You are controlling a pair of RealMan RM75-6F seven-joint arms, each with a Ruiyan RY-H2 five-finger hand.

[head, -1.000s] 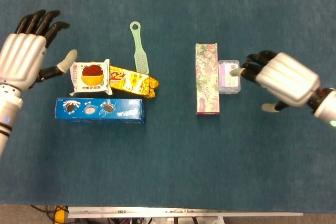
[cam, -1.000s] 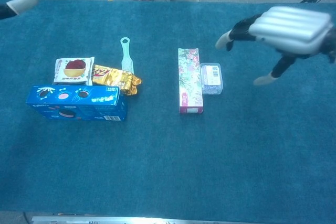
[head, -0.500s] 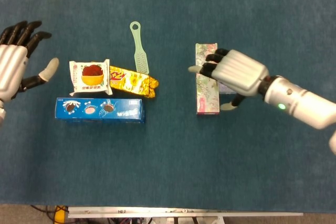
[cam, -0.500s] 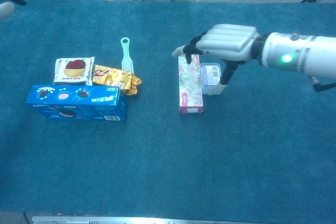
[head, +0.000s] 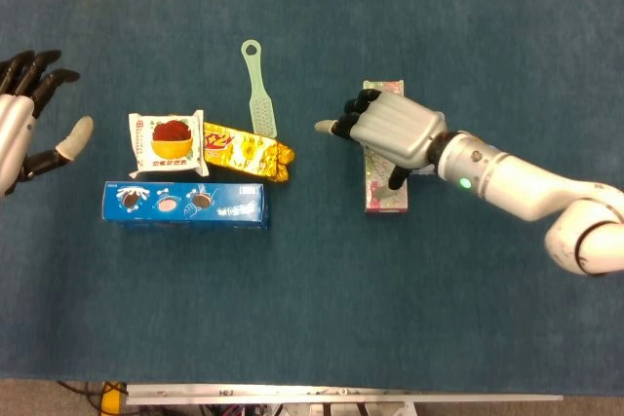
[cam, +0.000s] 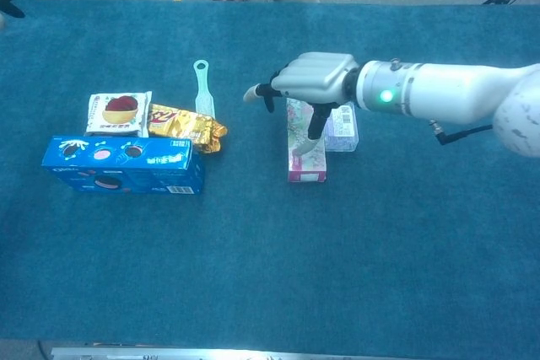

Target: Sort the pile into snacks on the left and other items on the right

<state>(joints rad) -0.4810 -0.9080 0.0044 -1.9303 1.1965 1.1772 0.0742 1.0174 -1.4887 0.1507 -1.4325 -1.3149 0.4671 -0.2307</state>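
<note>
blue oreo box front-left — right hand over floral box

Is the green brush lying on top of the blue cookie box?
No, the green brush lies on the table behind the gold packet, apart from the blue cookie box.

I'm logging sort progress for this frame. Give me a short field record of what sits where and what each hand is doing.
snack group: blue cookie box, red-bowl packet, gold wrapper
stray item: green grater, beside the snacks
other group: floral box, clear container
right hand: empty, over the floral box, reaching left
left hand: open, at the left edge
</note>
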